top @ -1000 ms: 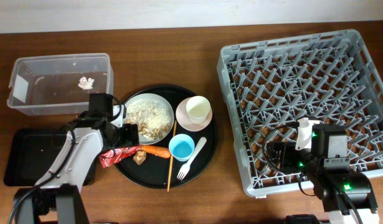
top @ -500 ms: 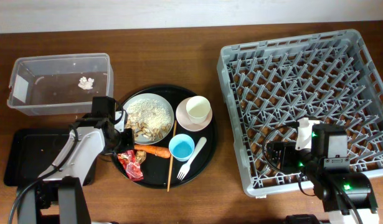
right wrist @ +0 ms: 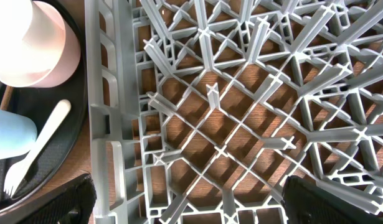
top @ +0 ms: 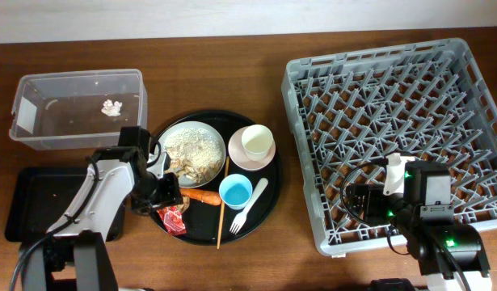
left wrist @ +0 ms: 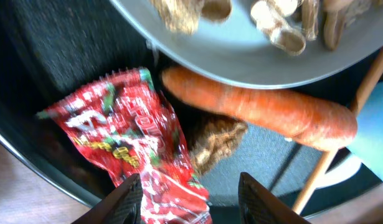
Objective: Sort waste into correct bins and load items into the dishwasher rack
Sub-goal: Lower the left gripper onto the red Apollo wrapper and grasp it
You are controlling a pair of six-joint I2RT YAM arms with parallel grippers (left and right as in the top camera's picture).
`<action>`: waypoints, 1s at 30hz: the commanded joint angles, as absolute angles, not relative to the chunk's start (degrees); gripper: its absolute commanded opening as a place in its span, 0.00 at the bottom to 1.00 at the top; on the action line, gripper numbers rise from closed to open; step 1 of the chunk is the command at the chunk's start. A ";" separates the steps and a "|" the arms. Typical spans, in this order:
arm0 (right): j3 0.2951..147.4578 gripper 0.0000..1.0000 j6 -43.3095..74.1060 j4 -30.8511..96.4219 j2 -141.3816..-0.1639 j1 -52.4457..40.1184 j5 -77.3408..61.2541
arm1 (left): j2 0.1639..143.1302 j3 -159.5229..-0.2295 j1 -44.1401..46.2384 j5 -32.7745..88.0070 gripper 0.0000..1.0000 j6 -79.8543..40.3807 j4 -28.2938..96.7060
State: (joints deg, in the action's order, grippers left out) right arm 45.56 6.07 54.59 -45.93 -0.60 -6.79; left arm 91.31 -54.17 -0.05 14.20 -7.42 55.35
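Note:
The red crinkled wrapper [top: 174,218] [left wrist: 129,137] lies on the round black tray's front left. My left gripper [top: 161,196] [left wrist: 191,204] is open just over it, with the wrapper's lower end between the fingers, close to the left one. The orange carrot [top: 204,195] [left wrist: 260,109] lies beside a brown scrap [left wrist: 217,140]. The pale plate [top: 193,151] holds rice-like scraps. The cream cup [top: 256,141] sits in the pinkish bowl [top: 242,159]. The blue cup [top: 235,192], the fork [top: 250,206] and the chopstick [top: 222,202] are on the tray. My right gripper [top: 369,198] [right wrist: 200,208] is open over the grey rack [top: 393,97].
The clear tub [top: 38,89] at the back left holds a small white scrap [top: 112,106]. The shallow black rectangular tray [top: 46,202] lies at the front left, under my left arm. The round black tray [top: 268,194] sits between the tub and the rack.
The red wrapper has shifted from the round tray's left rim to further right and nearer, onto the tray. My left gripper has moved nearer with it. The right arm has not moved.

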 commanded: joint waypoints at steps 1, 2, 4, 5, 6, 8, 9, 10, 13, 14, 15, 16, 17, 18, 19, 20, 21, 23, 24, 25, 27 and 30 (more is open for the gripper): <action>46.78 0.99 6.46 54.68 -45.84 -1.02 -6.92 | 91.48 -54.89 0.12 16.69 0.49 -12.49 55.83; 46.78 0.99 6.46 54.68 -45.84 -1.02 -6.92 | 91.50 -54.68 0.12 16.71 0.49 -12.64 55.83; 46.78 0.99 6.46 54.68 -45.84 -1.02 -6.92 | 91.50 -53.98 0.12 15.14 0.49 -12.86 55.83; 46.78 0.99 6.46 54.68 -45.84 -1.02 -6.92 | 91.50 -53.47 0.12 13.61 0.49 -13.37 55.79; 46.78 0.99 6.46 54.68 -45.84 -1.02 -6.92 | 91.50 -53.15 0.12 12.60 0.49 -13.54 55.79; 46.78 0.99 6.46 54.68 -45.84 -1.02 -6.92 | 91.50 -52.23 0.36 12.21 0.49 -13.52 55.27; 46.78 0.99 6.46 54.68 -45.84 -1.02 -6.92 | 91.50 -51.59 0.67 12.21 0.49 -13.52 54.52; 46.78 0.99 6.46 54.68 -45.84 -1.02 -6.92 | 91.50 -50.70 1.10 12.21 0.49 -13.54 53.12; 46.78 0.99 6.46 54.68 -45.84 -1.02 -6.92 | 91.50 -48.77 2.42 12.21 0.49 -13.72 51.24; 46.78 0.99 6.46 54.68 -45.84 -1.02 -6.92 | 91.50 -48.69 2.61 12.21 0.48 -13.72 51.27; 46.78 0.99 6.46 54.68 -45.84 -1.02 -6.92 | 91.50 -48.69 2.63 12.21 0.45 -13.72 51.24; 46.78 0.99 6.46 54.68 -45.84 -1.02 -6.92 | 91.50 -48.69 2.63 12.21 0.42 -13.72 51.20; 46.78 0.99 6.46 54.68 -45.84 -1.02 -6.92 | 91.50 -48.69 2.63 12.19 0.36 -13.72 51.22; 46.78 0.99 6.46 54.68 -45.84 -1.02 -6.92 | 91.50 -48.69 2.63 12.19 0.33 -13.72 51.27; 46.78 0.99 6.46 54.68 -45.84 -1.02 -6.92 | 91.50 -48.69 2.63 12.19 0.31 -13.72 51.27; 46.78 0.99 6.46 54.68 -45.84 -1.02 -6.92 | 91.50 -48.69 2.63 12.19 0.31 -13.72 51.31; 46.78 0.99 6.46 54.68 -45.84 -1.02 -6.92 | 91.50 -48.69 2.63 12.19 0.31 -13.72 51.42; 46.78 0.99 6.46 54.68 -45.84 -1.02 -6.92 | 91.50 -48.66 2.63 12.19 0.31 -13.72 51.48; 46.78 0.99 6.46 54.68 -45.84 -1.02 -6.92 | 91.50 -48.66 2.63 12.19 0.31 -13.72 51.53; 46.78 0.99 6.46 54.68 -45.84 -1.02 -6.92 | 91.50 -48.66 2.63 12.19 0.31 -13.72 51.64; 46.78 0.99 6.46 54.68 -45.84 -1.02 -6.92 | 91.50 -48.66 2.63 12.19 0.30 -13.72 51.70; 46.78 0.99 6.46 54.68 -45.84 -1.02 -6.92 | 91.50 -48.60 2.63 12.19 0.25 -13.72 51.70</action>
State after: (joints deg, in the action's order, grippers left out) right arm 45.56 6.04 54.72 -45.93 -0.60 -6.79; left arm 91.35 -49.17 2.52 12.62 -13.34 51.46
